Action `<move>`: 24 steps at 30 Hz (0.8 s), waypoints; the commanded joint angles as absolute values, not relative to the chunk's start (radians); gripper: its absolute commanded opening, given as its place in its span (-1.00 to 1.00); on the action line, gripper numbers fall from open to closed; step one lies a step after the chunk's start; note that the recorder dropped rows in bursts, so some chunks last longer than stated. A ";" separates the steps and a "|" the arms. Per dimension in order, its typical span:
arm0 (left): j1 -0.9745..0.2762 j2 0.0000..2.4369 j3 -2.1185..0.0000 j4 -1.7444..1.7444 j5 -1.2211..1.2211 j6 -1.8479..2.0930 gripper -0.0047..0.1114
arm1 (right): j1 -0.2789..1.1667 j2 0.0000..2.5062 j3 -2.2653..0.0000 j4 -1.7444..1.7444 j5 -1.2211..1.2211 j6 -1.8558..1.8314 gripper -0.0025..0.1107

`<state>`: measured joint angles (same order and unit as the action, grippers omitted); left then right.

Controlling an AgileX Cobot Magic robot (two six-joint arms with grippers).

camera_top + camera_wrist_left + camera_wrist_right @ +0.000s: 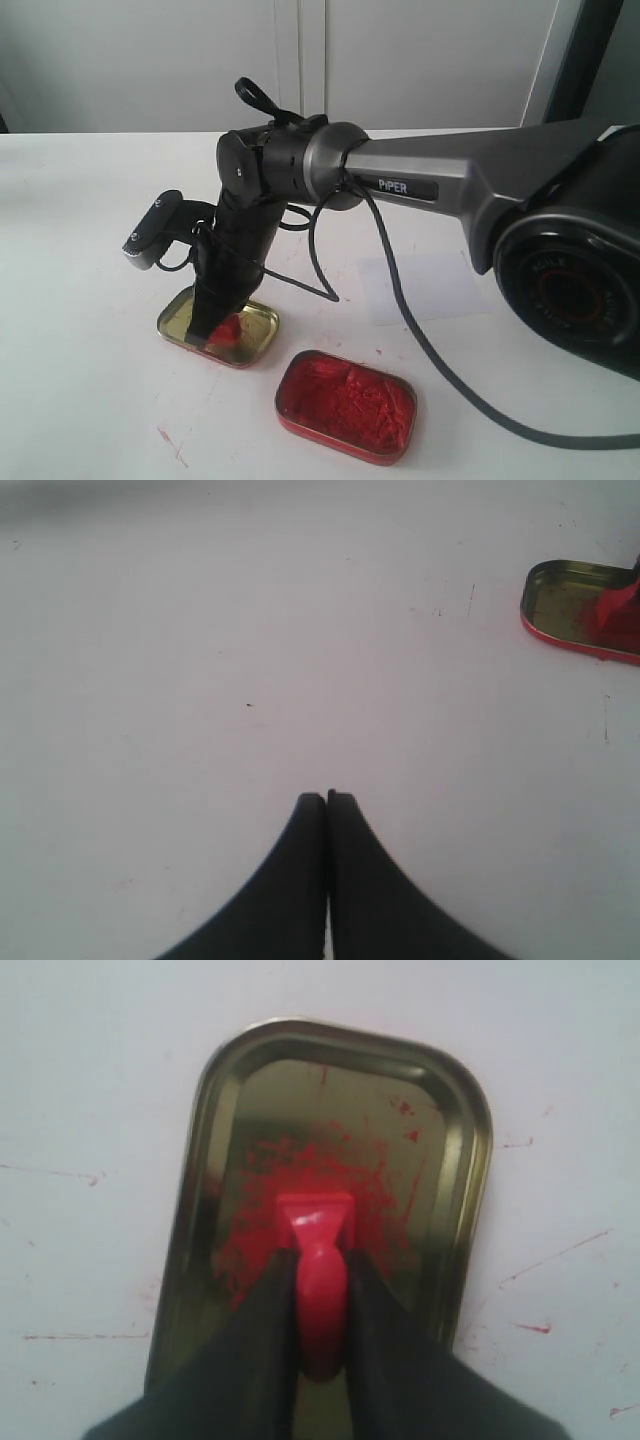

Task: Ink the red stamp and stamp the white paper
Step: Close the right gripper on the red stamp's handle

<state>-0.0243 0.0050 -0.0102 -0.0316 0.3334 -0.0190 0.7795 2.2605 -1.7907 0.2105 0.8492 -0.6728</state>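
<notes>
The red stamp point(315, 1215) stands base-down in the gold-coloured tin point(455, 1110), on its red smudge. My right gripper point(320, 1260) is shut on the stamp's knob handle. In the exterior view the right gripper point(213, 328) reaches down into the gold tin point(258, 322) at the left, with the stamp point(229, 331) at its tip. The white paper point(440, 290) lies flat behind the tins, barely distinct from the tabletop. My left gripper point(327, 798) is shut on nothing above bare table, far from the gold tin point(560, 595) and the stamp point(615, 610).
A rounded tin of lumpy red paste point(347, 405) sits near the front, right of the gold tin. A black cable point(400, 310) hangs from the right arm over the paper's left part. Red flecks mark the white tabletop point(80, 380).
</notes>
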 commanded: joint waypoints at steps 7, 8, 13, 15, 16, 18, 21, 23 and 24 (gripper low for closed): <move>-0.022 0.000 0.000 -0.037 0.337 -0.022 -0.92 | 0.787 2.233 -1.793 0.208 0.839 -0.620 -0.96; -0.022 0.000 0.000 -0.037 0.337 -0.022 -0.92 | 0.787 2.226 -1.793 0.208 0.839 -0.620 -0.96; -0.022 0.000 0.000 -0.037 0.337 -0.022 -0.92 | 0.787 2.199 -1.793 0.208 0.839 -0.620 -0.96; -0.022 0.000 0.000 -0.037 0.337 -0.022 -0.92 | 0.787 2.192 -1.793 0.208 0.839 -0.620 -0.96; -0.022 0.000 0.000 -0.037 0.337 -0.022 -0.92 | 0.787 2.188 -1.793 0.208 0.841 -0.615 -0.96; -0.022 0.000 0.000 -0.037 0.337 -0.022 -0.92 | 0.787 2.182 -1.793 0.208 0.841 -0.591 -0.96; -0.022 0.000 0.000 -0.037 0.337 -0.022 -0.92 | 0.787 2.172 -1.793 0.208 0.845 -0.554 -0.96; -0.022 0.000 0.000 -0.037 0.337 -0.022 -0.92 | 0.787 2.164 -1.793 0.208 0.853 -0.528 -0.96; -0.022 0.000 0.000 -0.037 0.337 -0.022 -0.92 | 0.787 2.160 -1.793 0.208 0.858 -0.516 -0.96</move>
